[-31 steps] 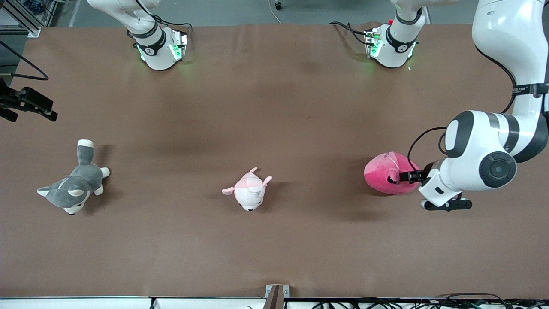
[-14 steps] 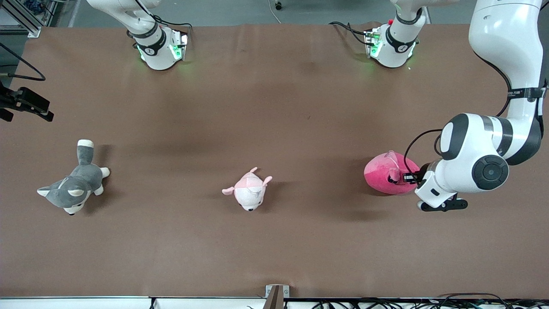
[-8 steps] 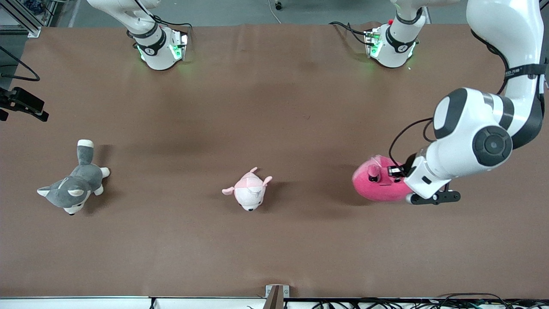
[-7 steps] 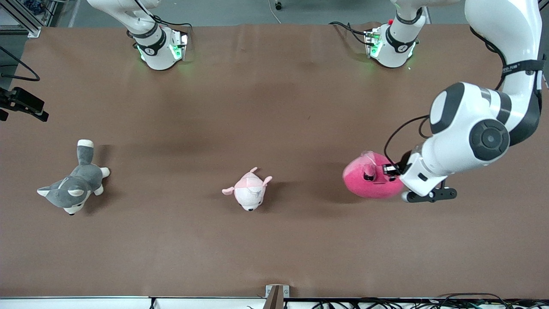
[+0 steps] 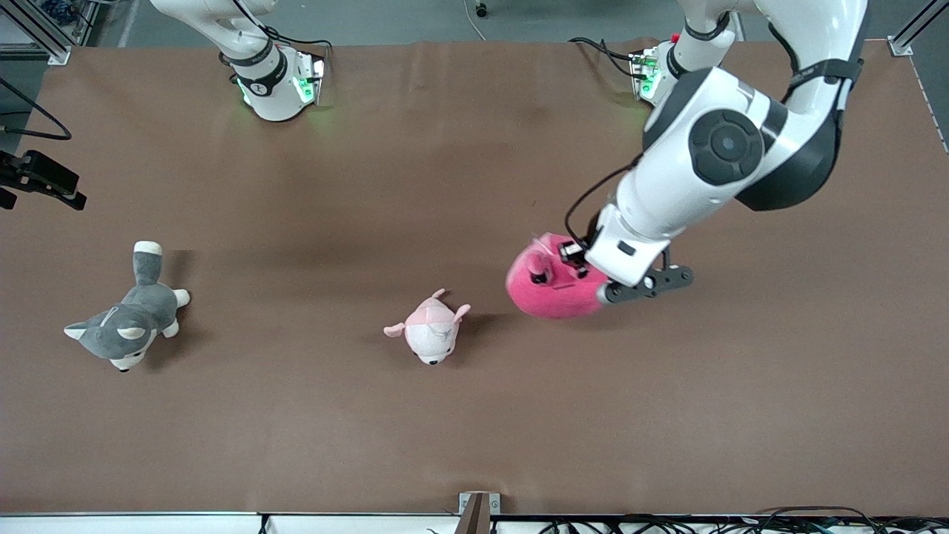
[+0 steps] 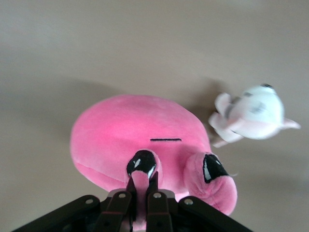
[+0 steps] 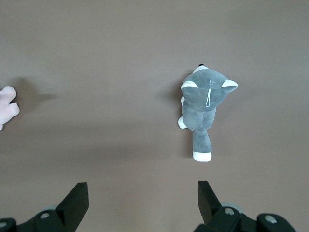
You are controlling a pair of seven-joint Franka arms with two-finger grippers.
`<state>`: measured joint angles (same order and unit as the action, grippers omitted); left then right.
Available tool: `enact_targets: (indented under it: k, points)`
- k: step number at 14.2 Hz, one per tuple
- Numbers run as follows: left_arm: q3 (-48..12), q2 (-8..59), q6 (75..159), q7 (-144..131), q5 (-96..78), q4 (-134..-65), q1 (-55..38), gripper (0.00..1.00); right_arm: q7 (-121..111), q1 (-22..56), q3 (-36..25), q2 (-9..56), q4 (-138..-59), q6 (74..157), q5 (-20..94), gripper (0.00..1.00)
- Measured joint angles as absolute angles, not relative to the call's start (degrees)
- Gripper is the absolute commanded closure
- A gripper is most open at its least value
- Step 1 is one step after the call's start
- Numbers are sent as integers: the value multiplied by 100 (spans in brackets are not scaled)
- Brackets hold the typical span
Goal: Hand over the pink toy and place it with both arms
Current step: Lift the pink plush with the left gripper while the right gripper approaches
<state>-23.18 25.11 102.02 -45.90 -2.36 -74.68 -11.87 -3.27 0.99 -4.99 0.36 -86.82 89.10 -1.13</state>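
While the left gripper hangs clamped on a small nub of the pink toy over mid-table beside the pale pink plush, the right gripper, jaws wide apart, waits over the husky, well apart toward the right arm's end.

The pink toy is held in the closed left pincer, lifted above the table near its middle. The smaller plush animal lies on the table just beside the spot under that pincer, toward the right arm's end. The husky plush lies well apart, at the right arm's end, beneath the spread right pincer, which hangs over it.
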Motion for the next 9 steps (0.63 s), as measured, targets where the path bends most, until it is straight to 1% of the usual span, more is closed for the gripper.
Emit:
enact_targets:
  k: [4, 9]
  points:
    - [-2310, 2526, 10322, -5096, -389, -7056, -1664, 100, -328, 94, -501, 36, -8682, 8910, -113, 0]
    - [-2308, 2628, 11007, -5429, -425, -6965, -2362, 100, -334, 130, -491, 36, -8682, 8910, -112, 0]
